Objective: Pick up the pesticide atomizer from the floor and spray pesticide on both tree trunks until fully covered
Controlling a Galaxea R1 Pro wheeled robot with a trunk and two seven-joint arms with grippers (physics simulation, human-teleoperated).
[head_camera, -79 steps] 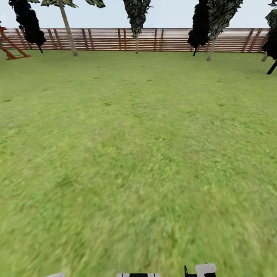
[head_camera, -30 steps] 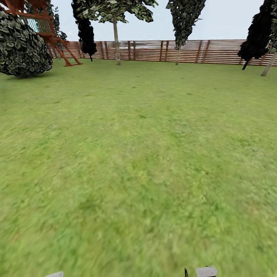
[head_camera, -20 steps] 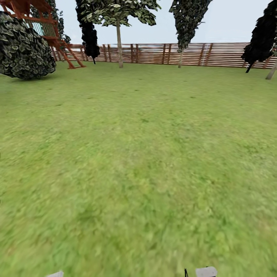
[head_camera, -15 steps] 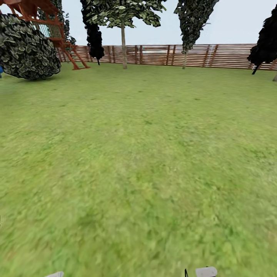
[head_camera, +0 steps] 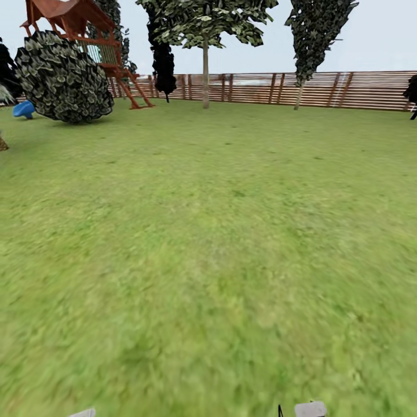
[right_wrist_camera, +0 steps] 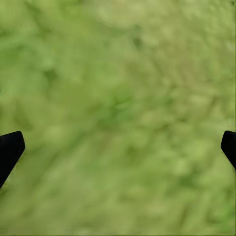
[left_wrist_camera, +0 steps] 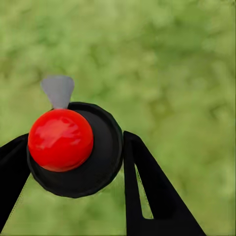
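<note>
I've been swinging the base to the left over the last couple of seconds: the whole head view has slid, so the fence (head_camera: 324, 90) has drifted right and a round dark bush (head_camera: 63, 78), a red-brown play frame (head_camera: 87, 23) and a blue thing (head_camera: 24, 108) at the lawn's far left edge have come into sight. That is my camera turning, not anything in the garden moving. The atomizer (left_wrist_camera: 73, 150) is off the grass already, clamped in my left end effector (left_wrist_camera: 73, 162); the left wrist view looks down on its black cap with the red button and a grey nozzle tip, a black finger (left_wrist_camera: 147, 191) pressed against each side of it, grass blurred far beneath. My right end effector (right_wrist_camera: 118, 147) is spread wide and carrying nothing, its two dark tips at opposite edges of the right wrist view over bare grass (right_wrist_camera: 118, 98). So I judge the pick-up done and the job now in transit. Along the far fence stand a pale-trunked leafy tree (head_camera: 205, 75) and a narrower one (head_camera: 301, 87) to its right, with a black-leaved tree (head_camera: 163, 63) between the play frame and the first. They are well off across the lawn, and I can't tell from here whether they're my targets, so spraying has to wait until I've driven close.
</note>
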